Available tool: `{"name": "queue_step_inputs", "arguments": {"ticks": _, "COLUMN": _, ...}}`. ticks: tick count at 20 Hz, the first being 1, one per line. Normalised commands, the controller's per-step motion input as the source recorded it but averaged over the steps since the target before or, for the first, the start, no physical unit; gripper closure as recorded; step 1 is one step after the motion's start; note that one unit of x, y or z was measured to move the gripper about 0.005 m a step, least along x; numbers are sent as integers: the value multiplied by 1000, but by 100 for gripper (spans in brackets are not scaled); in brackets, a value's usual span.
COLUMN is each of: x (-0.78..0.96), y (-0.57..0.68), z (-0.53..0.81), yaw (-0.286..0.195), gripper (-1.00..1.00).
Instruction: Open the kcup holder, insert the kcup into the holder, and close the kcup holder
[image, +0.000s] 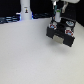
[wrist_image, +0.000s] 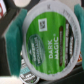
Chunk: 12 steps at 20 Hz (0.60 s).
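The kcup (wrist_image: 49, 44), labelled "DARK MAGIC", sits gripped between the pincer (wrist_image: 47, 37) pads.

1. "DARK MAGIC" in white letters on the green part of the kcup (wrist_image: 49, 37) lid, wrist view.
2. Small print and a square code-like mark on the green part of that lid, too blurred to read.
3. Nothing legible in the exterior view.

Kcup (wrist_image: 49, 42) body hidden behind green lid; lid rim cropped at frame edge. Kcup holder (image: 61, 34) interior blurred, partly masked by gripper (image: 59, 20). Jaw gap about the kcup's width.
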Motion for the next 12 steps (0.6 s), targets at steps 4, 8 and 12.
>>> {"name": "queue_step_inputs", "arguments": {"ticks": 4, "x": 136, "y": 493, "z": -95, "yaw": 24, "gripper": 100}}
{"name": "queue_step_inputs", "arguments": {"ticks": 8, "x": 199, "y": 359, "z": -60, "yaw": 4, "gripper": 100}}
{"name": "queue_step_inputs", "arguments": {"ticks": 12, "x": 163, "y": 41, "z": -102, "yaw": -21, "gripper": 100}}
